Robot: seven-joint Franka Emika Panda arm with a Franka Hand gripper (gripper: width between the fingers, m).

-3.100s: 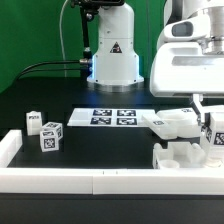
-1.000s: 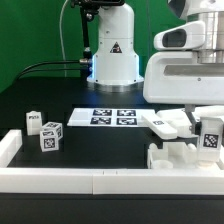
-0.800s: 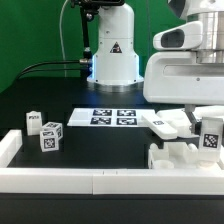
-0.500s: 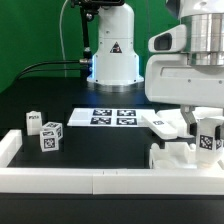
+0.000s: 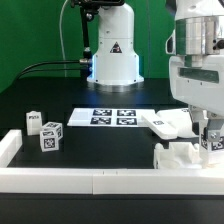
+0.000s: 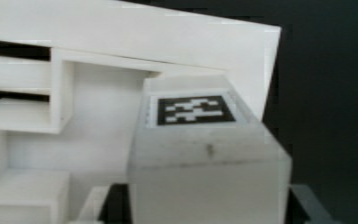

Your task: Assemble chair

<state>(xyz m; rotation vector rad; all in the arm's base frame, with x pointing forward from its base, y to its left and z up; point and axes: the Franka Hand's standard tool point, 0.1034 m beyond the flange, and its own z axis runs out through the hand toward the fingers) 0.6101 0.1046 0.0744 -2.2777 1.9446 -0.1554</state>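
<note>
**Operator:** Where is the claw, and has it got anything?

**Observer:** Your claw hangs low at the exterior view's right, right over a tagged white post that stands upright. The fingers grip that post. They are too small to make out in the exterior view, and in the wrist view the post and its black-and-white tag fill the middle.

**Operator:** What lies around the post?

**Observer:** Just beside it, towards the exterior view's left, you have a blocky white chair part on the black tabletop, close to the white front wall. I cannot tell whether the post touches it. Behind that part a flat white panel lies on the tabletop. The wrist view shows you a broad white face behind the post, with stepped white ledges beside it.

**Operator:** And further out?

**Observer:** The marker board lies mid-tabletop, near the flat white panel. Well apart, at the exterior view's left, you see two tagged cubes near each other: the rear cube and the front cube. The arm's base stands at the back, before a green backdrop
</note>
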